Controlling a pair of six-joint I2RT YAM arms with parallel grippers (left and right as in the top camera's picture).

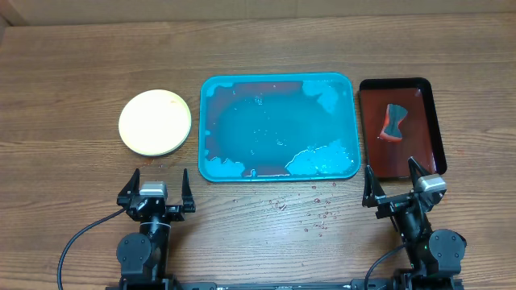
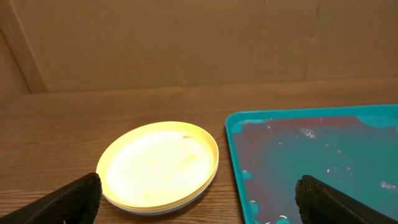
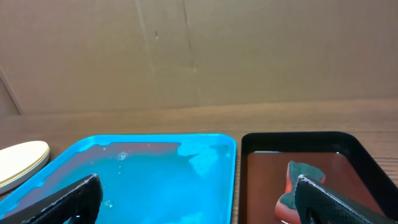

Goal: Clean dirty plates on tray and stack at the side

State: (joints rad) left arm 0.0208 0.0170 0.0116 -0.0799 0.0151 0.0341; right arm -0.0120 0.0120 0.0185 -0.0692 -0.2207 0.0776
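The plates lie stacked on the table left of the tray, a pale yellow one on top with a white rim showing beneath. The teal tray holds reddish water and foam, no plate on it. My left gripper stands open near the table's front edge, below the stack, nothing between its fingers. My right gripper is open too, just in front of the dark red tray's near rim. A plate edge shows at the far left of the right wrist view.
A dark red tray with a black rim sits right of the teal tray and holds a red and grey sponge in reddish water. Water drops dot the wood in front of the teal tray. A cardboard wall backs the table.
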